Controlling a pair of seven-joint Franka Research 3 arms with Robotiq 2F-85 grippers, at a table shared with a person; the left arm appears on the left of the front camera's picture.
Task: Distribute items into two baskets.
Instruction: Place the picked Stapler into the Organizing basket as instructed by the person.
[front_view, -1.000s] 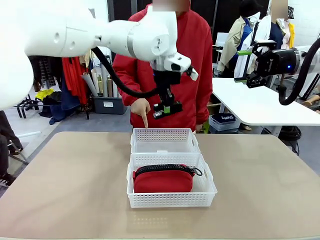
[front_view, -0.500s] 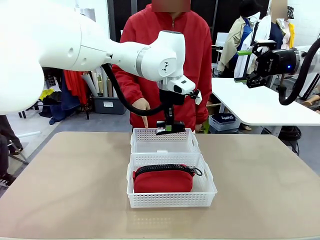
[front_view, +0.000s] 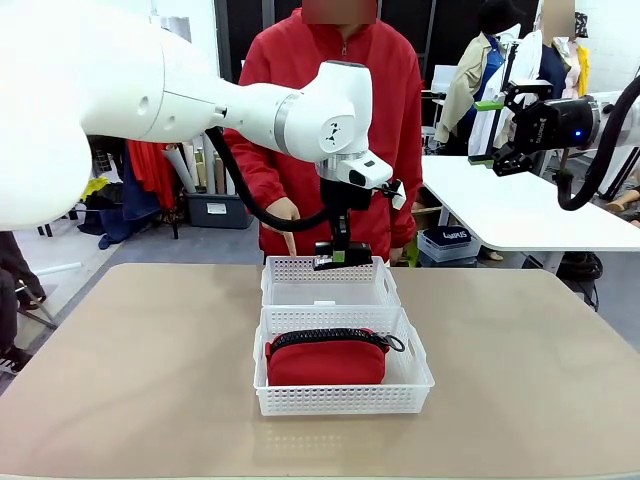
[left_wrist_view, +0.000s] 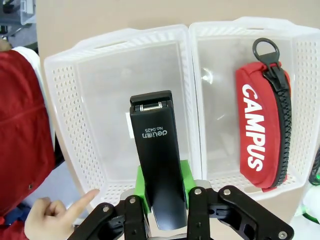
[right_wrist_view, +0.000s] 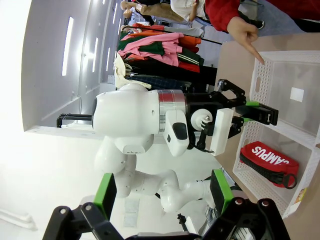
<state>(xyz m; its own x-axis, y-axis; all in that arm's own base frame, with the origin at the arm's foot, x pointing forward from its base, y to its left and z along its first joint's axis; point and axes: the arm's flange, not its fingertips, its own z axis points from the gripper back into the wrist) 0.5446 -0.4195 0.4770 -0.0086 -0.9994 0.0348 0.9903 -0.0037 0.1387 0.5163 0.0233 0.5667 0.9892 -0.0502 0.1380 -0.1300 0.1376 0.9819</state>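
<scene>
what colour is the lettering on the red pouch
White, on the red pouch; clearest in the left wrist view.

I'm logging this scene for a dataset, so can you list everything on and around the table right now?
Baskets: two, white lattice plastic, mid-table, touching; far basket, near basket.
Pouch: one, red with black zipper, lying in the near basket.
Stapler: one, black, gripped above the far basket.
Table: one, tan.
Person's hand: one, finger pointing down by the far basket.
Left tool: shut on the stapler, green pads.
Right tool: open, raised off to the right.
</scene>
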